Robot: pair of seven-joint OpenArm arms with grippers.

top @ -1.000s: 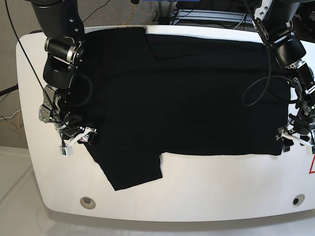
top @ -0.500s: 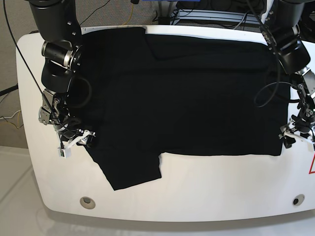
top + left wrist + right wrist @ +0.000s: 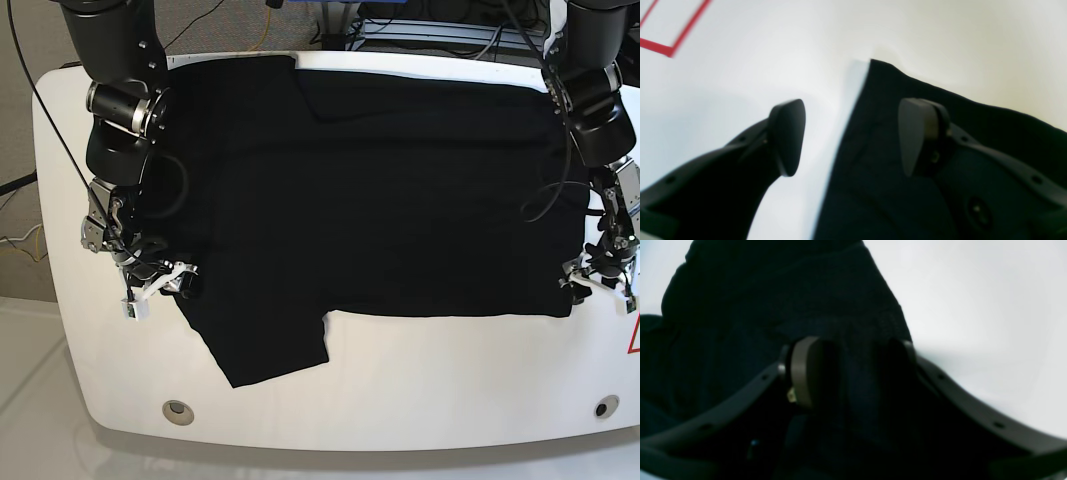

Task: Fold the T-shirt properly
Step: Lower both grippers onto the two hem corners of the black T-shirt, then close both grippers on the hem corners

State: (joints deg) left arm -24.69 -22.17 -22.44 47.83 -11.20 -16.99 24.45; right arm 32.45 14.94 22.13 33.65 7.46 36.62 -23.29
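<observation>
The black T-shirt (image 3: pixel 380 190) lies spread flat over the white table (image 3: pixel 400 390), with one sleeve pointing to the front edge. In the base view my left gripper (image 3: pixel 592 283) hangs at the shirt's front right corner. The left wrist view shows my left gripper (image 3: pixel 850 136) open and straddling the hem: one finger (image 3: pixel 788 136) is over bare table, the other over the T-shirt (image 3: pixel 990 123). My right gripper (image 3: pixel 160 285) is at the left edge by the sleeve. In its wrist view my right gripper (image 3: pixel 853 373) is open, with a ridge of the T-shirt (image 3: pixel 773 290) between its fingers (image 3: pixel 801 373).
A red marking (image 3: pixel 634 340) lies on the table at the far right, also seen as a red marking (image 3: pixel 660 46) in the left wrist view. Two round holes (image 3: pixel 179 409) (image 3: pixel 601 407) sit near the front edge. Cables (image 3: pixel 430 30) lie behind the table.
My left arm's forearm has swung outward and more upright while its gripper stays at the shirt's corner. The right gripper has shifted only slightly at the sleeve.
</observation>
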